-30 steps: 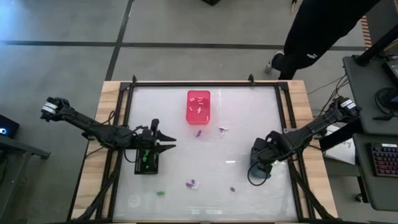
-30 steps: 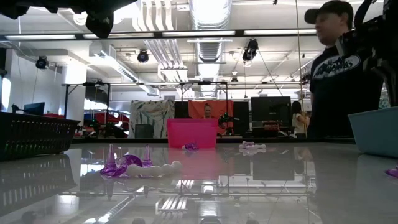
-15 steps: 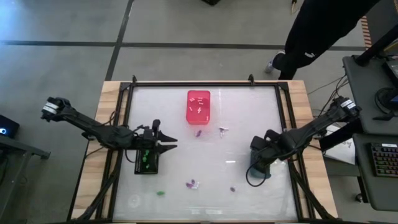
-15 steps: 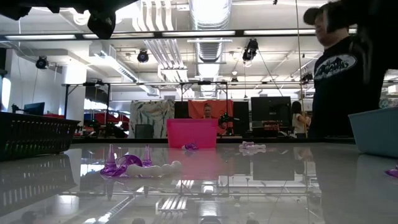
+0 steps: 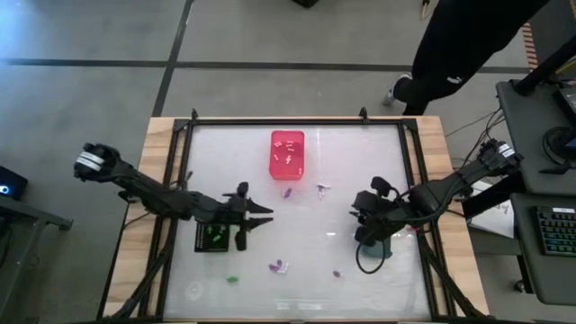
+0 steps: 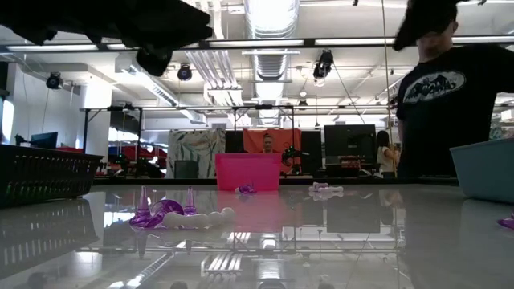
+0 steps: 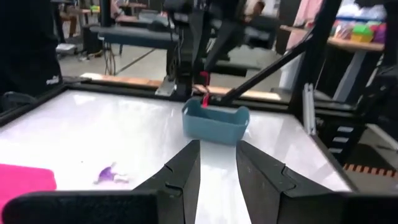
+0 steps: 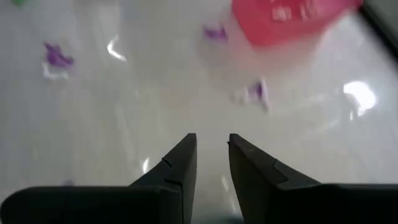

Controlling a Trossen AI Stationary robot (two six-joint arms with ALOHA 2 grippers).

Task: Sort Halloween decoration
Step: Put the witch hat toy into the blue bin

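Small decoration pieces lie loose on the white table: a purple one [image 5: 288, 191] and a white-purple one [image 5: 322, 188] near the pink bin [image 5: 287, 153], a purple-white one [image 5: 278, 266], a purple one [image 5: 337, 274] and a green one [image 5: 232, 280] toward the near edge. Green pieces lie in the black bin [image 5: 213, 236]. My left gripper [image 5: 263, 216] stands open just right of the black bin, pointing level toward the blue bin [image 7: 216, 122], with nothing between its fingers. My right gripper [image 5: 362, 212] hangs open above the blue bin [image 5: 376, 250], slanting down toward the table's middle, also with nothing in it.
A person in dark clothes stands beyond the table's far right corner [image 5: 450, 54]. A dark frame rail [image 5: 297, 122] runs around the table top. In the low view the purple-white piece [image 6: 173, 215] lies nearest, with the pink bin [image 6: 247, 171] behind it.
My left gripper has gone toward the table's right, past the black bin, sinking a little. My right gripper has risen from the blue bin, tipped upward and swung toward the table's middle. No piece on the table has moved.
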